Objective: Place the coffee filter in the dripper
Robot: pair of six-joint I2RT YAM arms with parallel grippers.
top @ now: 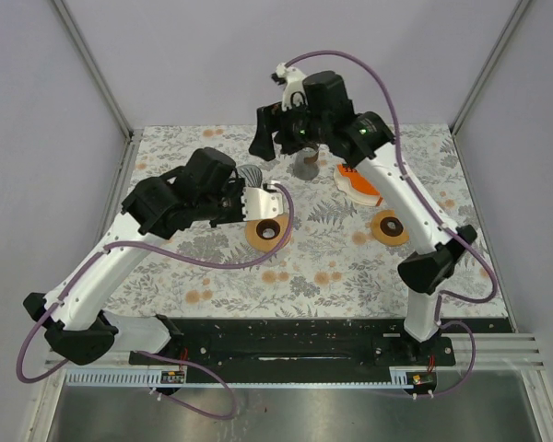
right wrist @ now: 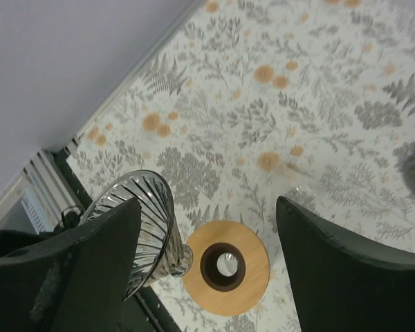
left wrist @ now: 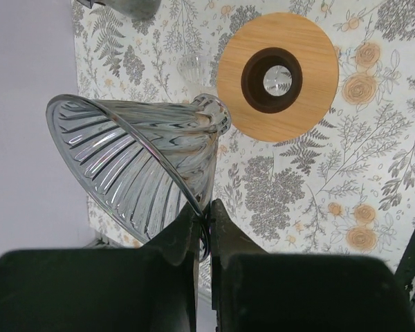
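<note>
A ribbed clear glass dripper [left wrist: 135, 155] hangs tilted on its side above the table. My left gripper [left wrist: 205, 209] is shut on its glass rim. It shows in the top view [top: 250, 174] and the right wrist view [right wrist: 142, 221] too. A round wooden ring with a dark hole [left wrist: 277, 76] lies flat just beside the dripper's narrow end. My right gripper [right wrist: 207, 207] is open and empty, high above the ring [right wrist: 227, 266]. An orange and white flat object [top: 358, 184], possibly the filter, lies at the back right.
A second wooden ring [top: 390, 227] lies to the right. A grey cup-like object [top: 304, 166] stands at the back middle under the right arm. A small clear glass piece [left wrist: 194, 66] lies by the first ring. Grey walls close in the floral table [top: 332, 276].
</note>
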